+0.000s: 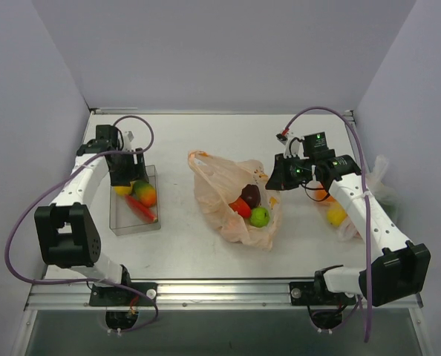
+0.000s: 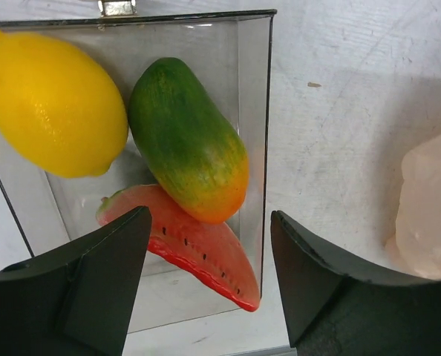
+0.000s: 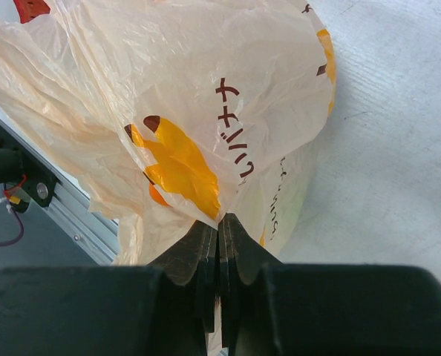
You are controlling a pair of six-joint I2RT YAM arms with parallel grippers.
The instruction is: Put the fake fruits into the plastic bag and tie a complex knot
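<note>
Left wrist cam: lemon (image 2: 53, 104) cropped at the frame's left edge. The watermelon slice (image 2: 198, 252) has part of one edge hidden behind a finger of the left gripper (image 2: 209, 237), as are the clear tray's (image 2: 254, 89) near corners. Plastic bag (image 2: 432, 215) at far right is a blurred pale lump, cut off.

Right wrist cam: bag cropped top & left, contents masked by film, pinched fold lost between the right gripper's (image 3: 219, 226) closed jaws.

Top cam: clear whitish bag (image 1: 380, 172) sits partly behind the right arm (image 1: 369, 215) — its orange fruit (image 1: 323, 195) & yellow fruit (image 1: 337, 215) too small to name.
</note>
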